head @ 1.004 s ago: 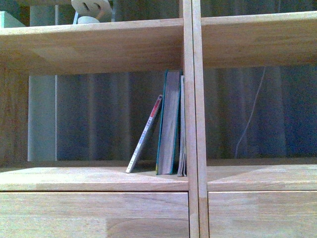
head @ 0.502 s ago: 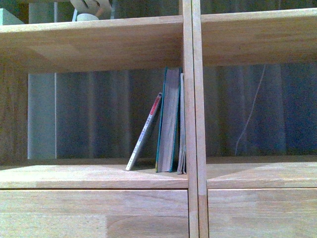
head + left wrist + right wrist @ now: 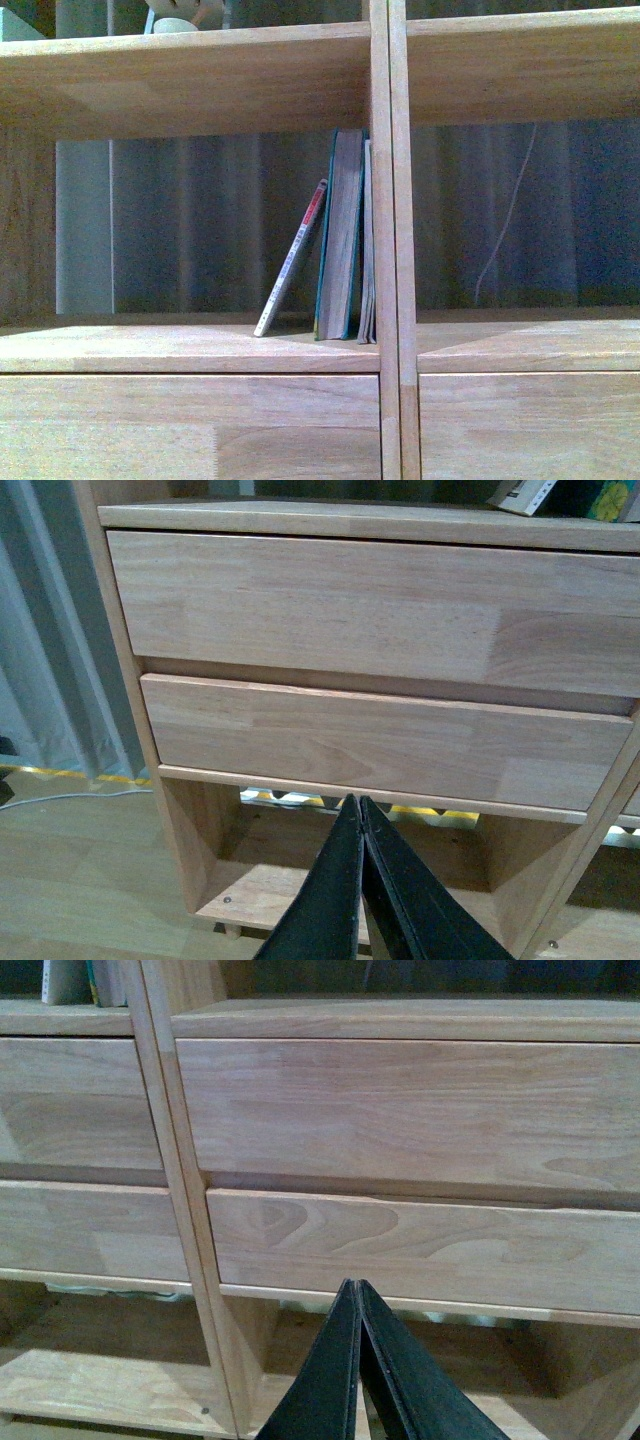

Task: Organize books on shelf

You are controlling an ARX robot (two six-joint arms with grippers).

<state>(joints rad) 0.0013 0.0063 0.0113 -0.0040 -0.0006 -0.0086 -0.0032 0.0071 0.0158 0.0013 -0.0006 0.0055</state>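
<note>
Left gripper (image 3: pixel 358 810): jaws pressed together, black tips meeting at one point, nothing held. Pointed at the lower of two plain drawer fronts (image 3: pixel 380 738) of the light-wood bookcase (image 3: pixel 130 680), tips apart from the wood. Beyond the tips, an open bottom compartment and pale floor (image 3: pixel 70 880); a grey curtain (image 3: pixel 50 650) off to the side past the bookcase's outer wall.

Right gripper (image 3: pixel 356 1293): jaws likewise closed tip to tip, empty. Aimed at the lower right-hand drawer front (image 3: pixel 420 1245), clear of it, with the central vertical divider (image 3: pixel 175 1190) running just to one side of the tips.

Books well above both pairs of jaws, out of reach of either, in the open compartment directly over the drawers, left of the divider. Three together at the compartment's right end:
- thin white paperback (image 3: pixel 291 260), red-and-white spine outward, tilted, foot out on the board and top leaning against the teal book;
- thicker teal-covered book (image 3: pixel 339 235), upright, page edges facing out;
- slim grey booklet (image 3: pixel 367 245), upright, squeezed between the teal book and the divider.

Only the bottom ends of the paperback and the teal book visible at the far edge of the left wrist view, only the books' bottom ends at the far corner of the right wrist view. Neighbouring compartment to the right showing a thin pale cord (image 3: pixel 505 220) hanging before the curtain. On the upper shelf board, a pale rounded object (image 3: pixel 180 15), mostly cut off, kind not clear.
</note>
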